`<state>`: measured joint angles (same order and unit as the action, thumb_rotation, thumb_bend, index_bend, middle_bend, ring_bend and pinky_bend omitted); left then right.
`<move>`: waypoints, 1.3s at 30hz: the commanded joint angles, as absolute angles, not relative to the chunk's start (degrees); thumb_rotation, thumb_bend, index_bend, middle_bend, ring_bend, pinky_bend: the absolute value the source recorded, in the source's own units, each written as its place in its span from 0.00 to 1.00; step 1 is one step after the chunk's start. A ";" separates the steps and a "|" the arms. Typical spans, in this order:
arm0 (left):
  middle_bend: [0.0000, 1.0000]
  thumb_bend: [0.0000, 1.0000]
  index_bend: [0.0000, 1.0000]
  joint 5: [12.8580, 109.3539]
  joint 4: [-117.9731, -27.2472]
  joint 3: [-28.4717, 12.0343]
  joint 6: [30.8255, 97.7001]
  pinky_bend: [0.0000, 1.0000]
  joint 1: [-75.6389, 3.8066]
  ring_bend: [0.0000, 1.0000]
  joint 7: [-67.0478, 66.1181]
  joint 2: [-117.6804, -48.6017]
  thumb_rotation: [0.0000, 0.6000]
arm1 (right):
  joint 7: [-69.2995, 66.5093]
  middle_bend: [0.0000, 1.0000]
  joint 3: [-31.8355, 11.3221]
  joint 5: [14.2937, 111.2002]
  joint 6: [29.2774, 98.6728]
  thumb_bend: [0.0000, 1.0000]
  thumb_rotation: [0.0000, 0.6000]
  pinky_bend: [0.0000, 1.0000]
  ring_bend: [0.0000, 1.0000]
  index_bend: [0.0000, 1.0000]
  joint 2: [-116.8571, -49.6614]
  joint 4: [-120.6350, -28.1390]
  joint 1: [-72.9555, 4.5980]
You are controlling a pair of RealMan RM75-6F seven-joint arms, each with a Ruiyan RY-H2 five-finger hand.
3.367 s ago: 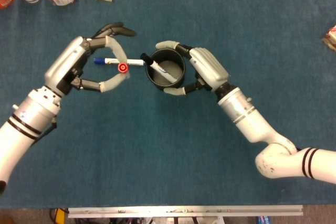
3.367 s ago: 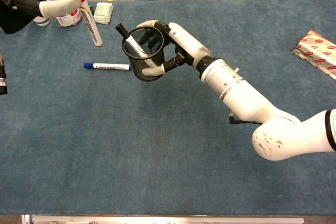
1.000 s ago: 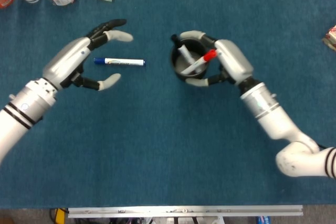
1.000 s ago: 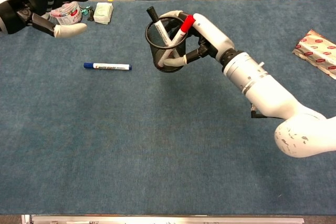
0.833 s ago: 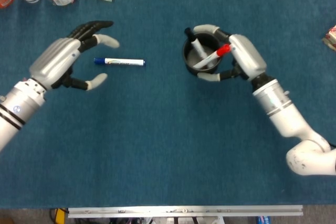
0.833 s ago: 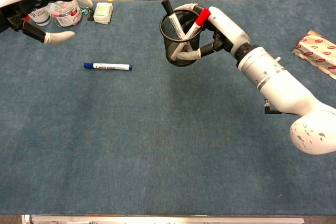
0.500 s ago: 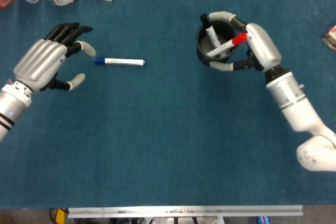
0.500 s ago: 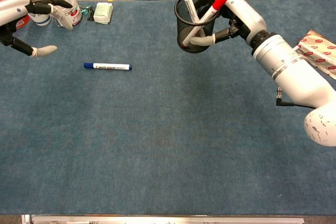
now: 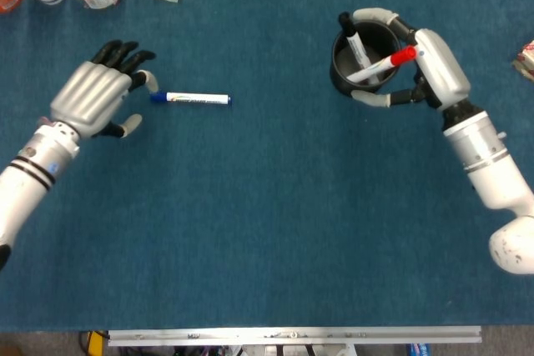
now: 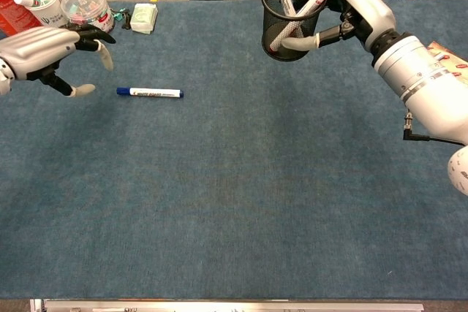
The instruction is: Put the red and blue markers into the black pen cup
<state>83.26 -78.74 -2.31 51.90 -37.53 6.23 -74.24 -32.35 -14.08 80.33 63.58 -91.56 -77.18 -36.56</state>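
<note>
The black pen cup is gripped aloft by the right hand, the red marker already inside. Far left of the cup, the blue marker lies flat beside the spread, empty left hand. Judged light, rigid, smooth, prone to rolling; best pinched mid-barrel.

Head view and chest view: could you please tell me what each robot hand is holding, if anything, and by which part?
The right robot hand grips the black mesh pen cup around its side wall. The left robot hand holds nothing; the blue-capped marker lies on the table.
</note>
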 commanded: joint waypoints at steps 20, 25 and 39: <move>0.12 0.33 0.39 71.46 -67.09 -6.05 45.80 0.05 -41.71 0.00 -7.14 -87.55 1.00 | -34.86 0.44 -13.10 81.06 64.61 0.51 1.00 0.37 0.34 0.48 -90.55 -76.85 -35.41; 0.12 0.33 0.39 69.21 -65.22 -6.29 45.39 0.05 -41.90 0.00 -9.96 -89.23 1.00 | -35.39 0.44 -12.93 81.19 64.71 0.51 1.00 0.37 0.34 0.48 -90.41 -76.59 -35.25; 0.12 0.33 0.42 64.06 -64.13 -7.03 44.39 0.05 -42.13 0.00 -14.51 -91.64 1.00 | -36.87 0.44 -12.52 81.59 64.87 0.51 1.00 0.37 0.34 0.48 -90.43 -75.89 -34.99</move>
<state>64.20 -64.03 -7.06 44.48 -42.10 -14.36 -91.56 -36.85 -12.54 81.57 64.85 -90.44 -75.91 -35.01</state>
